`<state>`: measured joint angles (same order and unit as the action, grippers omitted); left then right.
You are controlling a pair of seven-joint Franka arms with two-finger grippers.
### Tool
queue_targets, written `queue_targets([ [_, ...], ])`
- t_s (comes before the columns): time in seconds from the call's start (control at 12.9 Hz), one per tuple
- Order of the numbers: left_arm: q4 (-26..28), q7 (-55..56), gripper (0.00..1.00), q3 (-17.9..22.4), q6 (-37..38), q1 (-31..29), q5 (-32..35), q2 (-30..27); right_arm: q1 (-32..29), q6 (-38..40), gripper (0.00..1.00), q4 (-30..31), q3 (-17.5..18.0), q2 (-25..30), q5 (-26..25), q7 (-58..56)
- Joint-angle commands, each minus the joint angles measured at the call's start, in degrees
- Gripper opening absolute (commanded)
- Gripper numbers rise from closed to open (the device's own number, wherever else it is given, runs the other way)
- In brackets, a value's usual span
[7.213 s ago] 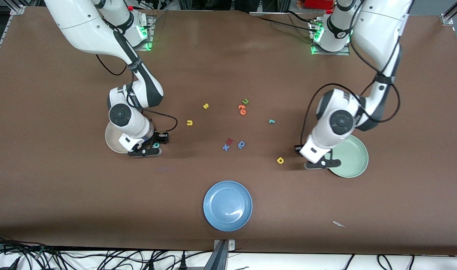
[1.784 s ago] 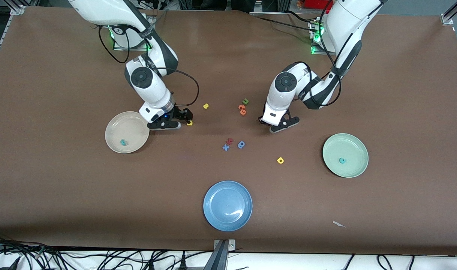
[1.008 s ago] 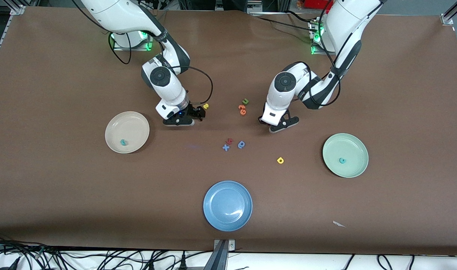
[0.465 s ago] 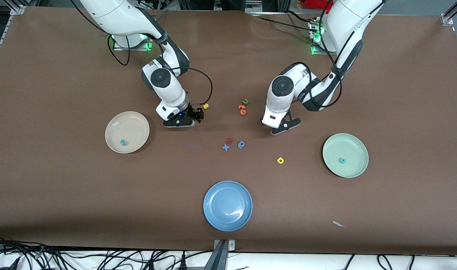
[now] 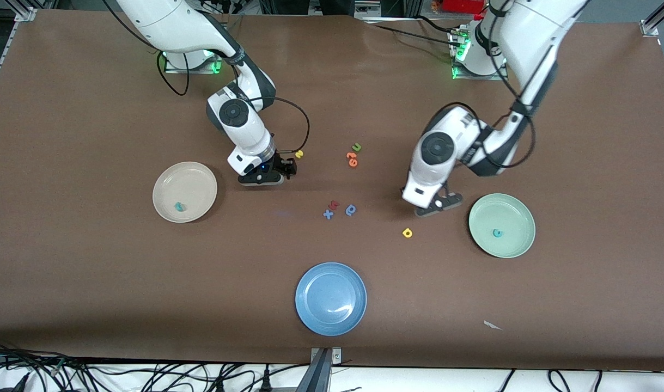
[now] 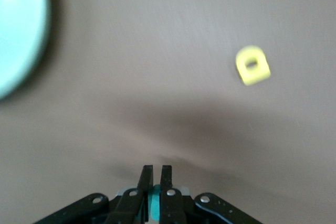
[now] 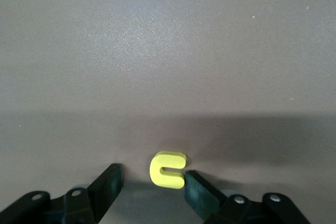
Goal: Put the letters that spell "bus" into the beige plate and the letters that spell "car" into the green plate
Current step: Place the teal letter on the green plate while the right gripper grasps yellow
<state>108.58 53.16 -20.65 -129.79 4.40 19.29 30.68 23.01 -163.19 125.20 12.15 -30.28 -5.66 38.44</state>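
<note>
The right gripper (image 7: 152,190) sits low on the counter (image 5: 92,305), beside the beige plate (image 5: 170,179), its fingers half-spread on either side of the yellow u (image 7: 168,169). The letter lies between the tips with its open mouth facing one finger, touching that one and apart from the other, so a squeeze should pinch it along its two legs. Only the right wrist view shows this; from the front the gripper body hides the u, and the yellow s (image 5: 299,154) shows just beside it. The left gripper (image 6: 155,176) hangs over bare counter between the yellow a (image 5: 407,233) and the green plate (image 5: 519,242), fingers pressed narrow on a teal letter (image 6: 155,203), seen only in the left wrist view. Each plate already holds one teal letter.
</note>
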Motion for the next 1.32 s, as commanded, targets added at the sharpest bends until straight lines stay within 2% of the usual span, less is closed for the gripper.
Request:
queue_targets([
  [0.0,-3.02,-13.3,0.0,-0.7,1.64,-7.09,1.54,-0.18,0.72,-0.64,0.61,-0.48,-2.22,-1.09,-2.95,0.93],
  [0.31,-6.45,-32.9,0.0,-0.44,1.21,-16.33,2.16,1.04,0.72,-0.55,0.58,-0.04,-2.75,-0.92,-3.92,0.93],
  [0.47,-6.8,-38.99,0.04,-0.09,-0.63,-18.19,2.95,3.06,0.72,-0.55,0.54,-0.04,-2.75,-1.01,-4.01,0.93],
  [0.62,-8.11,-40.41,1.0,-0.17,-1.26,-18.2,3.13,4.12,0.72,-0.55,0.49,0.04,-2.75,-1.01,-4.01,1.02],
  [0.85,-9.52,-35.61,1.0,-0.88,0.58,-17.23,0.15,3.69,0.81,-0.55,0.43,0.04,-2.75,-0.92,-4.01,1.02],
  [1.09,-11.19,-23.77,1.0,-0.79,1.03,-11.28,-4.59,4.12,0.81,-0.55,0.34,-0.04,-2.75,-0.92,-4.01,1.02],
  [1.24,-12.6,-13.67,1.0,-0.7,1.03,-6.53,-5.05,5.87,0.81,-0.46,0.28,-0.04,-2.75,-0.83,-4.01,1.02],
])
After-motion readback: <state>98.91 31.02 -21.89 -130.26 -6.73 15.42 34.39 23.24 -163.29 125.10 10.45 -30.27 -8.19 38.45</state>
